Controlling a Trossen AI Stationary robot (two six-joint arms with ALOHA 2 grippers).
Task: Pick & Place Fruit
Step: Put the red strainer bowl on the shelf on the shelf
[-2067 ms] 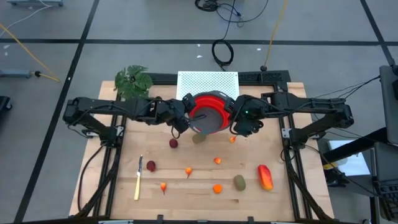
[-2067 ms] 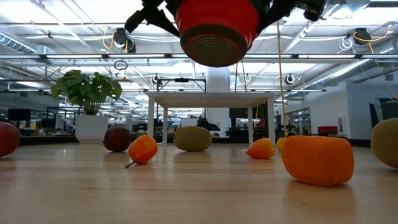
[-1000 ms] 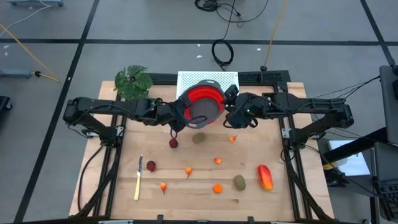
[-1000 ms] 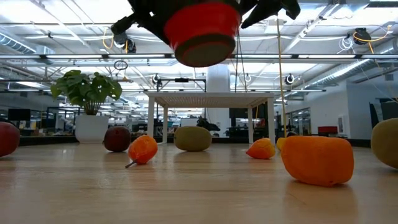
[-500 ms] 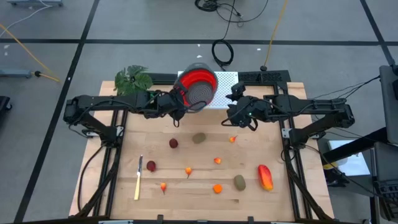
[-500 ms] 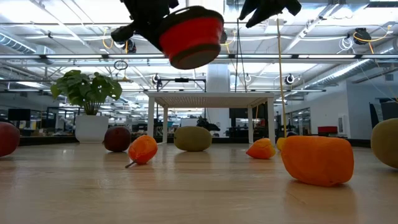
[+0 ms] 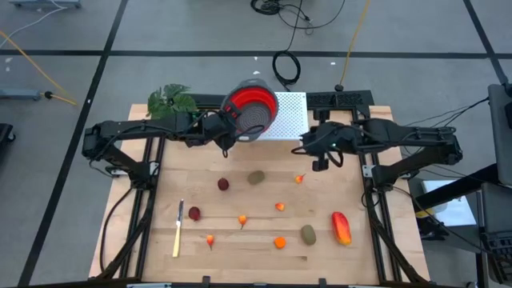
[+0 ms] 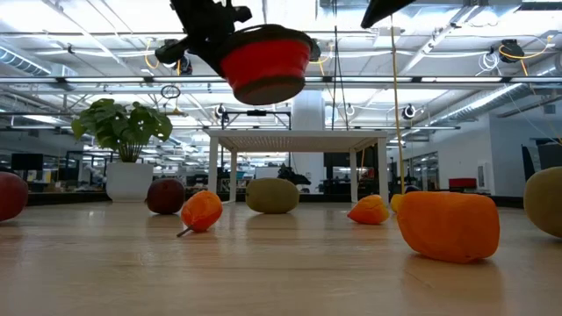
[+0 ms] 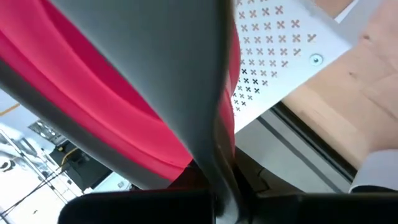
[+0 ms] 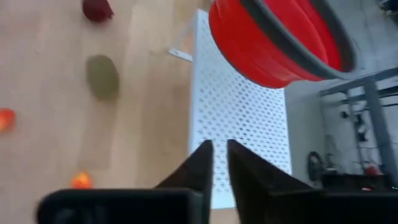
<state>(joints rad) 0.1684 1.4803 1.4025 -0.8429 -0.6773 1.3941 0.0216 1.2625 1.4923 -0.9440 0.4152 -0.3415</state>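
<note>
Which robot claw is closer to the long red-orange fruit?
Right. The right claw hangs over the table's far right part, well behind the long red-orange fruit; the left claw holds the red bowl far across.

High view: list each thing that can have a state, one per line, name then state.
red colander: held aloft in the left gripper, tilted, above the white perforated stand.
left gripper: jaws shut on the colander's rim.
right gripper: holds nothing, jaws almost together.
red-orange fruit: lying on the table.
knife: lying flat on the table.
</note>
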